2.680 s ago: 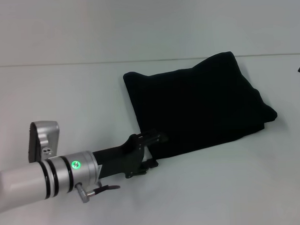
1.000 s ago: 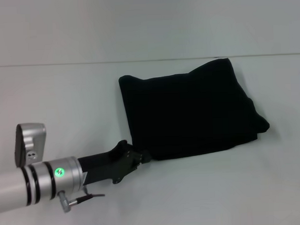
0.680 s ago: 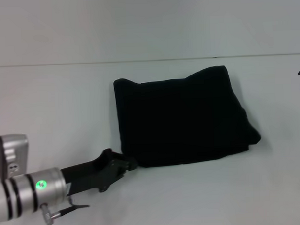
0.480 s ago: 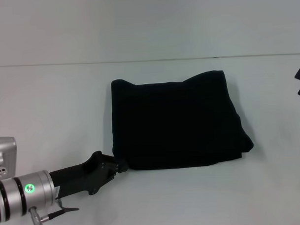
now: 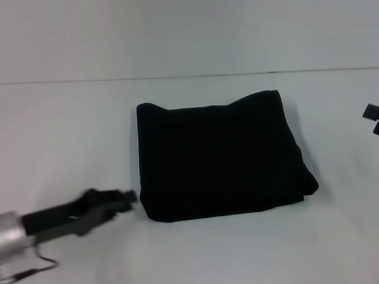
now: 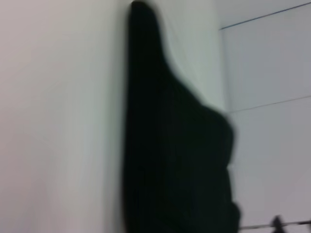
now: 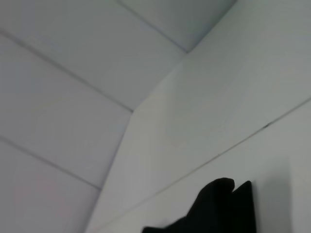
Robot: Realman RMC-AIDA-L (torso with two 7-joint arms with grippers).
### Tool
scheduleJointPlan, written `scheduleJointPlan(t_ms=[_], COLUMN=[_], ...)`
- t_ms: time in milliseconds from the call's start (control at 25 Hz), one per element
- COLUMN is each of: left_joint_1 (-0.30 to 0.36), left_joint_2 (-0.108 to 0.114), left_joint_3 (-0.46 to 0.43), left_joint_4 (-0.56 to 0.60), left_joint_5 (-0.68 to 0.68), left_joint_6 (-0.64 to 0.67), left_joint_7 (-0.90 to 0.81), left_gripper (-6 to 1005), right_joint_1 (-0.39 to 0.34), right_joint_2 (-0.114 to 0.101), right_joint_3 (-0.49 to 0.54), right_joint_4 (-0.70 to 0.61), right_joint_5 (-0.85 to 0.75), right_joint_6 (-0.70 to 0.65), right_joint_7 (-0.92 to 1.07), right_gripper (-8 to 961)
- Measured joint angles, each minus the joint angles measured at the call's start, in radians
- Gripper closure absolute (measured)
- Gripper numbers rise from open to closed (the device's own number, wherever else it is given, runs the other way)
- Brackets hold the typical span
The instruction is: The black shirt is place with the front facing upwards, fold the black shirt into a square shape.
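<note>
We found the black shirt folded into a rough square at the centre of the white table, no lettering showing on its upper face. Our left gripper sat at about eight o'clock from the cloth, just beside its near-left corner, blurred; we could not tell whether its fingers were parted or whether they touched the fabric. Our right gripper showed only at the three o'clock edge of the head view, well apart from the shirt, its fingers' state unreadable.
</note>
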Motion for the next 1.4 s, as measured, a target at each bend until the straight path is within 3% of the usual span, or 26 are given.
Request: scheduleJointPlan(t_ms=[80,200,400,600,800,1040,1400], left_joint_1=[0.018,0.017,-0.059,-0.142,-0.190,-0.208,-0.222], left_joint_2=[0.013,0.023,0.035,0.019,0.010,0.008,0.005], left_joint_3=[-0.072,-0.126,-0.047,0.049,0.159,0.236,0.231], left_joint_4=[0.029,0.070,0.078,0.073,0.086,0.105,0.119], left_joint_5=[-0.005,-0.015,0.006,0.006,0.006,0.006,0.000], left_joint_6=[0.085,0.188,0.143,0.017,-0.055,-0.083,-0.094], left_joint_7=[0.079,0.292,0.554,0.737,0.769,0.772,0.765], left_gripper=[885,675,552,430,233,61,65], right_joint_1=[0.000,-0.001,0.019,0.082,0.117,0.118,0.112], right_joint_2=[-0.002,0.001,0.011,0.070,0.119,0.122,0.122], right_joint_3=[-0.001,-0.009,-0.142,-0.244,-0.264,-0.285,-0.284], right_joint_4=[-0.010,-0.047,-0.103,-0.143,-0.179,-0.183,-0.177], right_joint_5=[-0.012,-0.023,-0.029,-0.103,-0.157,-0.163,-0.162], right_joint_6=[-0.013,-0.047,-0.069,-0.027,-0.025,-0.029,-0.022], right_joint_7=[-0.068,-0.204,-0.444,-0.573,-0.627,-0.630,-0.637], right_gripper=[69,69,69,69,69,69,69])
